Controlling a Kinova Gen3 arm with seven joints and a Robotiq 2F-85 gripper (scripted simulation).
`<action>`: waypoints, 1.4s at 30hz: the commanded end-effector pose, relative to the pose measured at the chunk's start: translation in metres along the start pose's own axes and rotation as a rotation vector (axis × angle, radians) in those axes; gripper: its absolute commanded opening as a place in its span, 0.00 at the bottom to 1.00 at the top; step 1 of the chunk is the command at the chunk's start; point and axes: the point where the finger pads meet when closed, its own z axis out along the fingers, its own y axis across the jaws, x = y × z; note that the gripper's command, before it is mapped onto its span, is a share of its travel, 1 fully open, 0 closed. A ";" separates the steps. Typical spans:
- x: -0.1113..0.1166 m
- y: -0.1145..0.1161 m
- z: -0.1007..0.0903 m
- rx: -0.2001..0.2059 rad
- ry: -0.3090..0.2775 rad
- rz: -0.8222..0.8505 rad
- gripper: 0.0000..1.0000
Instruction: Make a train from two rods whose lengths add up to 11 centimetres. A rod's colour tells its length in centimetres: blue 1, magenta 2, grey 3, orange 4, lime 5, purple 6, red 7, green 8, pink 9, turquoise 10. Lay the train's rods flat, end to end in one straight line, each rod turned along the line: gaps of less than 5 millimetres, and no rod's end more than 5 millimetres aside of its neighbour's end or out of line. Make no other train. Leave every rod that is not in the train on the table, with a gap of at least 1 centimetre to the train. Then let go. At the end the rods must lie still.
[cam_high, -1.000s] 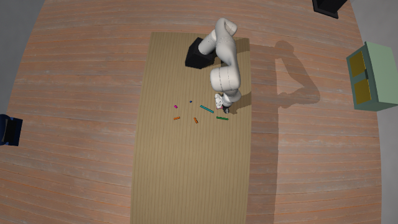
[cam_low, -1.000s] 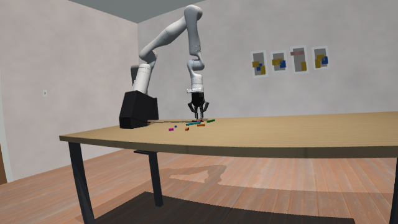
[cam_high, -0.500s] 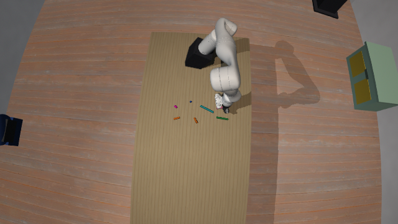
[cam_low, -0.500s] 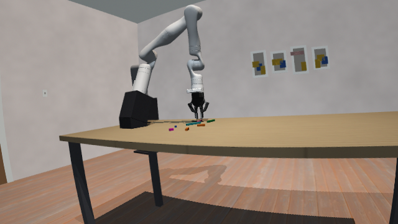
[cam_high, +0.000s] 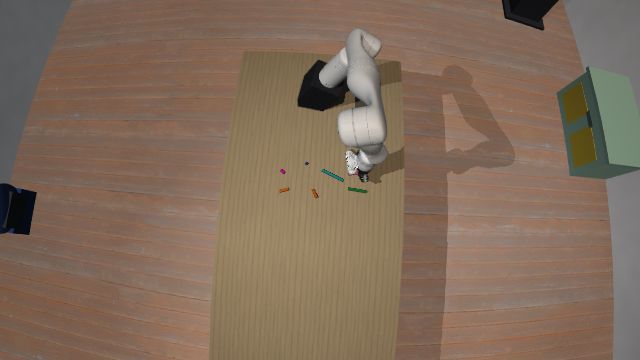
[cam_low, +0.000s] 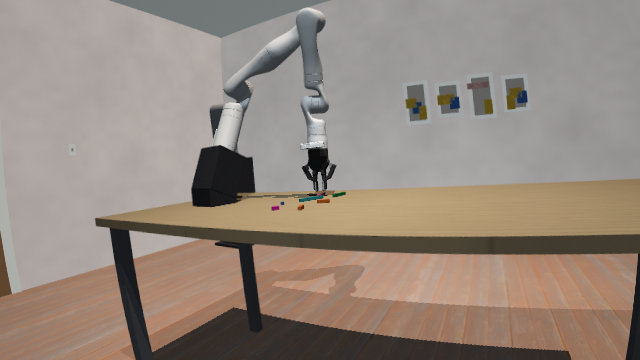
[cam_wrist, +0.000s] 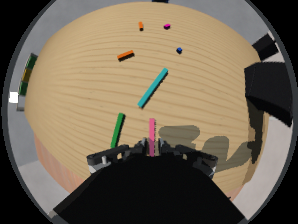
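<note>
Evidently, pickup was in hand: the partly open end effector (cam_high: 364, 178) (cam_low: 320, 189) (cam_wrist: 152, 143) straddled the pink rod (cam_low: 321, 194) (cam_wrist: 152, 128); closing came next, then probably joining the magenta rod (cam_high: 282, 171) (cam_low: 275, 208) (cam_wrist: 167, 26).

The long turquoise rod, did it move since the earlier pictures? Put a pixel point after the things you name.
No. In the top view, the long turquoise rod (cam_high: 332, 175) (cam_low: 311, 198) (cam_wrist: 153, 88) lies in the same place against the wooden table's (cam_high: 300, 280) edges.
</note>
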 end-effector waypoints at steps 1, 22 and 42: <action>0.002 0.000 0.000 0.003 0.005 0.002 0.24; 0.002 0.000 0.015 0.003 0.005 0.002 0.24; 0.002 0.000 0.016 0.003 0.005 0.002 0.24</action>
